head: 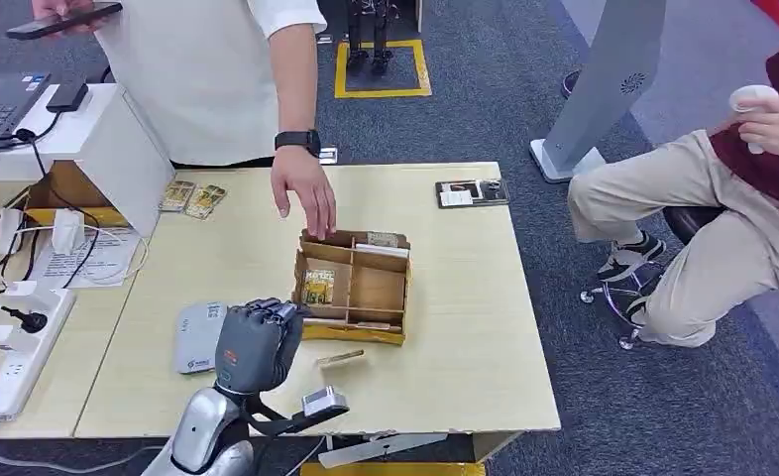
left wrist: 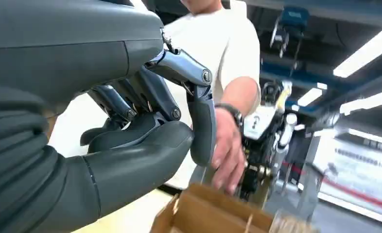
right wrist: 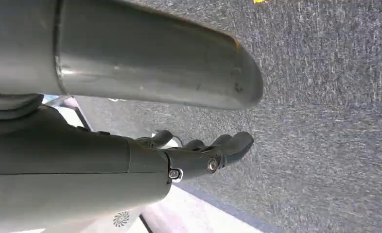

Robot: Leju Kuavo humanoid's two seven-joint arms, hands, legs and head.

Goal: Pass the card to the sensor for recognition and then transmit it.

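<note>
Nearest me, my left hand (head: 257,342) hovered with fingers curled, holding nothing, just right of the grey sensor (head: 199,336). One card (head: 340,356) was tilted nearly edge-on beside it, long axis left-right. Beyond, the cardboard box (head: 353,287) held more cards (head: 318,286); a person's hand (head: 304,190) reached in. My right hand (right wrist: 206,155) hung over carpet, fingers slightly curled, apart.

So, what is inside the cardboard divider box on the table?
The cardboard box has a yellow-green card in its left compartment and a pale card along the far side. The narrow near compartments hold cards edge-on; the large right one looks bare; its near wall hides some floor.

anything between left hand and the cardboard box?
No gap shows between the left hand and the cardboard box in the head view.
</note>
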